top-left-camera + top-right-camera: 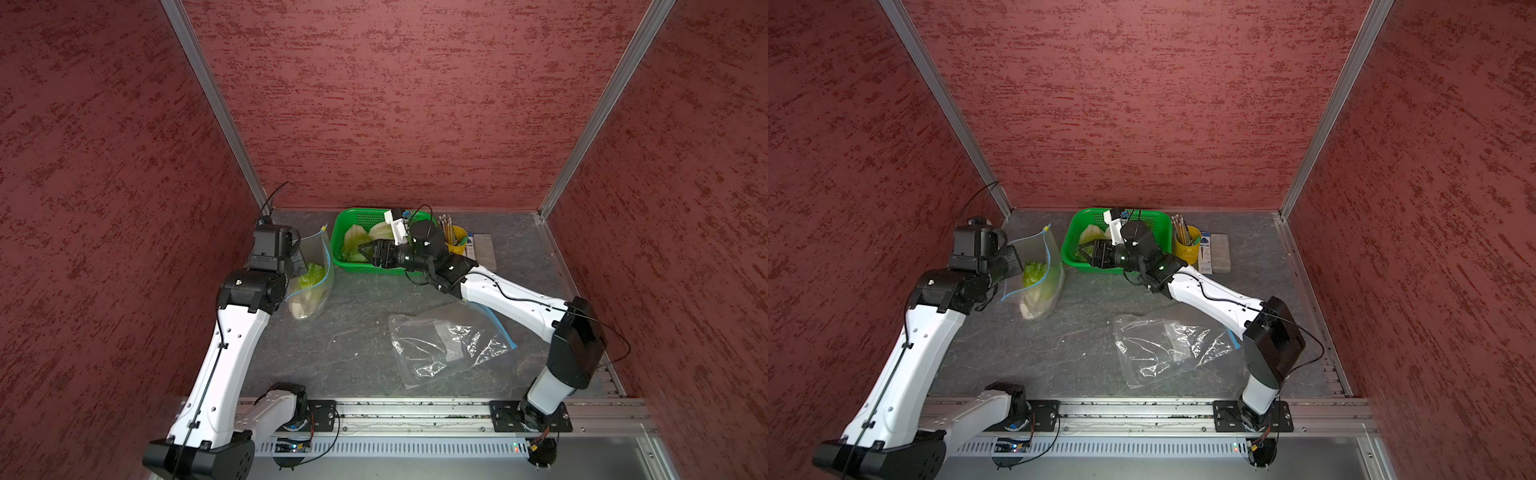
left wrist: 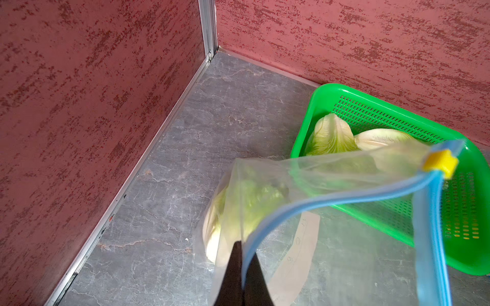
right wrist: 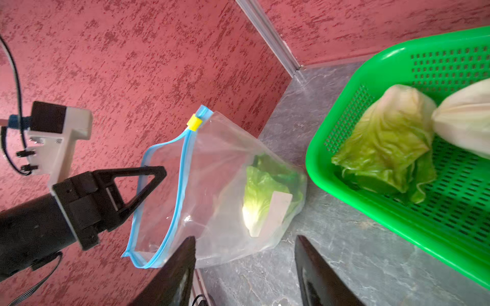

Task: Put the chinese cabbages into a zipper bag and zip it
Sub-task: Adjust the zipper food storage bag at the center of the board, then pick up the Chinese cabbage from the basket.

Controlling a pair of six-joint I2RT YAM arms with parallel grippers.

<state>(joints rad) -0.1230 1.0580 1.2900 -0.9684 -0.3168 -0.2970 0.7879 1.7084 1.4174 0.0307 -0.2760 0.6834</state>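
Observation:
A clear zipper bag (image 1: 318,259) with a blue zip rim (image 2: 331,198) and a yellow slider (image 2: 441,161) stands at the back left with its mouth open. My left gripper (image 2: 242,245) is shut on that rim. One of the chinese cabbages (image 3: 261,193) lies inside the bag. Two more, a leafy green one (image 3: 389,143) and a paler one (image 3: 466,124), lie in the green basket (image 3: 315,164). My right gripper (image 3: 245,238) is open and empty. In both top views it hovers at the basket's front left, pointing toward the bag.
A second, crumpled clear bag (image 1: 444,340) lies flat at the front right, partly under my right arm. A yellow cup of pencils (image 1: 455,241) and a grey block (image 1: 484,249) stand right of the basket. Red walls close in on three sides.

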